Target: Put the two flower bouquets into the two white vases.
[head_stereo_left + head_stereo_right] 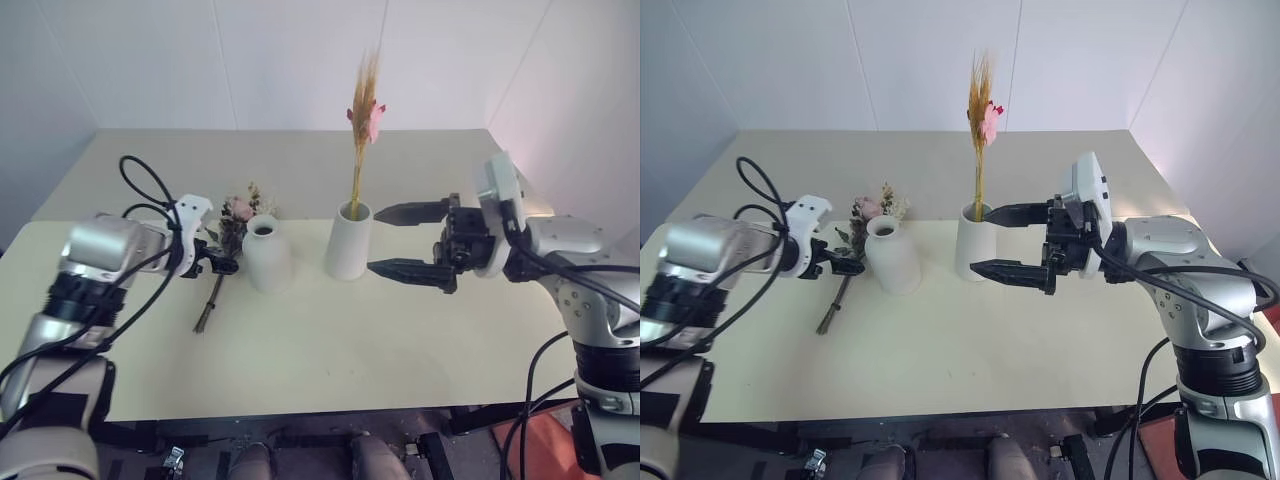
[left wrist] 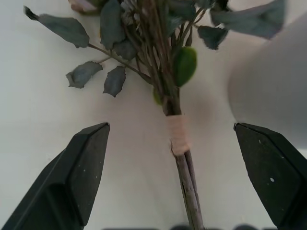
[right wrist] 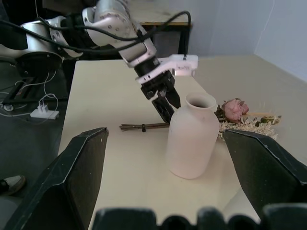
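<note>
Left eye view: left claw (image 1: 222, 262) gapes wide over the bushy bouquet (image 1: 228, 240) lying on the counter (image 1: 320, 350) beside the bottle vase (image 1: 267, 254); right claw (image 1: 405, 241), wide, empty, flanks the tapered vase (image 1: 348, 243) holding the yellow-stalk bouquet (image 1: 364, 110).

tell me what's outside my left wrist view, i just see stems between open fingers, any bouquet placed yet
Observer: Yes. The slim yellow bunch stands in the tapered vase.
Operator: and the other vase
Observer: The bottle-shaped vase is empty, upright just right of the bushy bouquet, which lies flat on the table.
Operator: where's the right arm
Observer: The right gripper hangs open beside the tapered vase, holding nothing.
</note>
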Available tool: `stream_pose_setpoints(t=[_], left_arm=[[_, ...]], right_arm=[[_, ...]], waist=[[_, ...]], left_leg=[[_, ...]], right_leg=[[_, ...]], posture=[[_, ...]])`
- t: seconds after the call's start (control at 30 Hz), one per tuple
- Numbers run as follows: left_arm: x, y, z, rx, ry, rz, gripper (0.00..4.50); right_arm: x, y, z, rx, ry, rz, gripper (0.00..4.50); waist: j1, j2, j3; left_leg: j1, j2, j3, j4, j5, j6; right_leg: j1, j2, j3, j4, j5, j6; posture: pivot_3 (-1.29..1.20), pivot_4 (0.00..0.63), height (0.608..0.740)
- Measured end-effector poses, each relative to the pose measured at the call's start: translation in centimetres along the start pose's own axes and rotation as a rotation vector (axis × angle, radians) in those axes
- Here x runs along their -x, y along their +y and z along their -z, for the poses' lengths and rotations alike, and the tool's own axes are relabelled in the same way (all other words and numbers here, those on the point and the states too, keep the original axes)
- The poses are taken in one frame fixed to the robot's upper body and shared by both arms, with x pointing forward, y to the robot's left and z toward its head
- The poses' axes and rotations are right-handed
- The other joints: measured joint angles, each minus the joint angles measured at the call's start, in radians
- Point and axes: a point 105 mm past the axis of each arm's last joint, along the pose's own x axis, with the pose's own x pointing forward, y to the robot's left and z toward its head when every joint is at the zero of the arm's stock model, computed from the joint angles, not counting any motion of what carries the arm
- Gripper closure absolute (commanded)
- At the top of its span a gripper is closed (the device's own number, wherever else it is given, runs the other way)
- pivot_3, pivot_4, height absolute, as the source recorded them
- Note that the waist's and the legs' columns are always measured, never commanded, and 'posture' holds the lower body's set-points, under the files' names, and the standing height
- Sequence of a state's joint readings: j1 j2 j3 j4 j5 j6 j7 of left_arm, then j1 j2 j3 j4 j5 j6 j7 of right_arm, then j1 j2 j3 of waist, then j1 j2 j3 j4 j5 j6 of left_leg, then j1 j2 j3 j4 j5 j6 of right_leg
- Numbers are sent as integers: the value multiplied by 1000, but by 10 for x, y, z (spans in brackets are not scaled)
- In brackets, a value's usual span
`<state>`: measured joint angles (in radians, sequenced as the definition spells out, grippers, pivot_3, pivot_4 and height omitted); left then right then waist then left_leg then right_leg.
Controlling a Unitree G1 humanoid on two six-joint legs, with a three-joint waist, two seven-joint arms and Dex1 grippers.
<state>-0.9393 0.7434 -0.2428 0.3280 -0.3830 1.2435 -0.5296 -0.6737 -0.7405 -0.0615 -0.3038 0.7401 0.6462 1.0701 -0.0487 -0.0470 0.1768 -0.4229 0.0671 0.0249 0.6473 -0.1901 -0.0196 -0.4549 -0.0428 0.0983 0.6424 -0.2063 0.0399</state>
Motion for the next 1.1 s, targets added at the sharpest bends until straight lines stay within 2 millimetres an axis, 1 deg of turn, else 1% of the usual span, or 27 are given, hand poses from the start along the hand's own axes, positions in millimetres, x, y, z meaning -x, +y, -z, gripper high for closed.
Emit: stream_pose_setpoints(t=[0.03, 0.07, 0.17, 0.2, 0.23, 0.4, 0.43, 0.47, 0.53, 0.6, 0.67, 0.7, 0.73, 0.8, 0.87, 0.9, 0.97, 1.07, 1.1], left_arm=[[-8, 0, 3, -5, 17, -9, 393], [-11, 1, 5, -7, 21, -12, 584], [-16, 3, -2, -25, 5, -32, 1562], [-17, 3, -3, -30, 2, -35, 1942], [-19, 3, -2, -31, 2, -33, 2220], [-19, 9, -4, -22, -20, -47, 3813], [-18, 10, -5, -16, -28, -49, 4227], [-16, 12, -7, -7, -38, -48, 4387], [-12, 15, -10, 17, -69, -51, 4386], [-4, 22, -18, 62, -153, -64, 4386], [14, 31, -37, 119, -335, -71, 4386], [26, 35, -50, 146, -435, -69, 4386], [43, 39, -63, 170, -546, -67, 4386], [69, 45, -79, 193, -703, -56, 4386], [96, 46, -94, 218, -841, -21, 4386], [110, 44, -103, 234, -898, 15, 4386], [143, 32, -123, 220, -1025, 109, 4386], [174, 11, -140, 164, -1141, 232, 4386], [179, 4, -144, 147, -1163, 266, 4386]], right_arm=[[0, 1, -2, -2, -11, -3, 0], [0, 1, -3, -4, -15, -3, 0], [1, 1, -5, -1, -12, 12, 0], [2, 1, -5, 2, -11, 19, 0], [4, 0, -6, 5, -9, 30, 0], [7, 1, -2, -9, 11, 49, 0], [7, 1, -1, -14, 14, 50, 0], [7, 2, 0, -17, 15, 51, 0], [8, 2, 3, -27, 18, 53, 0], [8, 2, 6, -37, 22, 55, 0], [9, 2, 8, -46, 26, 57, 0], [10, 2, 9, -49, 27, 59, 0], [10, 1, 9, -51, 28, 60, 0], [11, 0, 10, -57, 29, 65, 0], [12, -3, 13, -67, 34, 77, 0], [13, -4, 14, -71, 36, 82, 0], [14, -5, 16, -74, 44, 89, 0], [14, -7, 18, -78, 53, 104, 0], [14, -8, 19, -84, 55, 110, 0]], waist=[[2, 0, 0], [4, 0, 0], [8, 0, 0], [9, 0, 0], [9, 0, 0], [8, 0, 0], [7, 0, 0], [6, 0, 0], [6, 0, 0], [5, 0, 0], [5, 0, 0], [7, 0, 0], [8, 0, 0], [7, 0, 0], [7, 0, 0], [8, 0, 0], [11, 0, 0], [12, 0, 0], [12, 0, 0]], left_leg=[[0, 0, 0, 0, 0, 0], [0, 0, 0, 0, 0, 0], [-1, 0, 0, 1, 0, 0], [-1, 0, 0, 1, 0, 0], [-1, 0, 0, 2, 0, 0], [-1, 0, -1, 2, 0, 0], [-1, 0, -1, 2, 0, 0], [-1, 0, -1, 2, 0, 0], [-1, 0, -1, 2, 0, 0], [-1, 0, -1, 2, 0, 0], [-1, 0, -1, 2, 0, 0], [-2, 0, -2, 3, 0, 0], [-2, 0, -2, 3, 0, 0], [-2, 0, -2, 3, 0, 0], [-2, 0, -2, 3, 0, 0], [-2, 0, -2, 4, 0, 0], [-2, 0, -3, 4, 0, 0], [-1, 0, -3, 5, 0, 0], [-1, 0, -3, 5, 0, 0]], right_leg=[[0, 0, 0, 0, 0, 0], [0, 0, 0, 0, 0, 0], [0, 0, 0, 0, 0, 0], [0, 0, 0, 0, 0, 0], [0, 0, 0, 0, 0, 0], [0, 0, 0, 1, 0, 0], [0, 0, 0, 1, 0, 0], [0, 0, 0, 1, 0, 0], [0, 0, 0, 1, 0, 0], [0, 0, 0, 1, 0, 0], [0, 0, -1, 1, 0, 0], [0, 0, -1, 1, 0, 0], [0, 0, -1, 1, 0, 0], [0, -1, -1, 1, 0, 0], [1, -1, -1, 2, 0, 0], [1, -1, -2, 2, 0, 0], [1, -1, -2, 2, 0, 0], [3, -1, -2, 1, 0, 1], [3, -1, -2, 1, 0, 1]], posture=[[0, 150, 740], [0, 150, 740], [0, 150, 740], [0, 150, 740], [0, 150, 740], [0, 150, 740], [0, 150, 740], [0, 150, 740], [0, 150, 740], [0, 150, 740], [0, 150, 740], [0, 150, 740], [0, 150, 740], [0, 150, 740], [0, 150, 740], [0, 150, 740], [0, 150, 740], [0, 150, 740], [0, 150, 740]])
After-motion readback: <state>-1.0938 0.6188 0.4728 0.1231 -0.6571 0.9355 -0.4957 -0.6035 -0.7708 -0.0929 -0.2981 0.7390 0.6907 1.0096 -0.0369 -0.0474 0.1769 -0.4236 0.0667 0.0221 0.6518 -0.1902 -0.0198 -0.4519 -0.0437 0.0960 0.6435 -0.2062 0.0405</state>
